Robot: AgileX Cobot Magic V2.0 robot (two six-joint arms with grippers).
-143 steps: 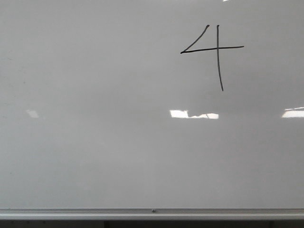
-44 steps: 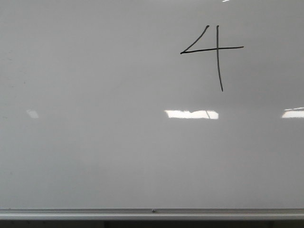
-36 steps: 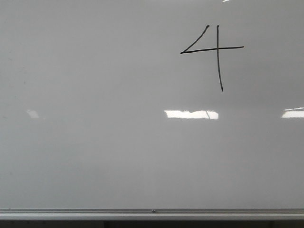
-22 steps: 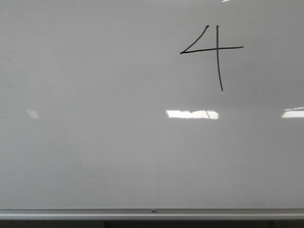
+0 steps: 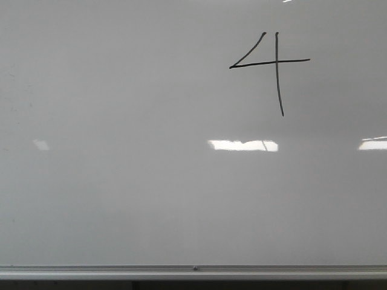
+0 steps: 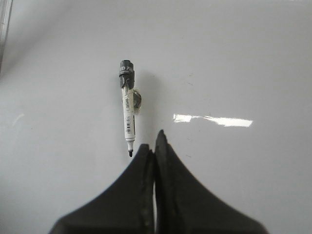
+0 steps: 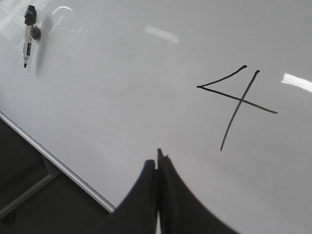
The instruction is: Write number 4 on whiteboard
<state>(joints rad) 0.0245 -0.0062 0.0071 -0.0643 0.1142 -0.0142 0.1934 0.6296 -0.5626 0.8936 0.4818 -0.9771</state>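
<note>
A thin black open-topped number 4 is drawn at the upper right of the whiteboard, which fills the front view. The 4 also shows in the right wrist view. My left gripper is shut and empty, held back from the board, short of a marker pen that lies uncapped on the board. My right gripper is shut and empty, over the board short of the 4. The same marker shows far off in the right wrist view. Neither gripper shows in the front view.
A silver rail runs along the board's near edge, also in the right wrist view, with dark floor and a stand foot beyond it. Bright light reflections lie on the board.
Only the central light reflection on the board has changed shape a little; the 4 and the board have not moved.
</note>
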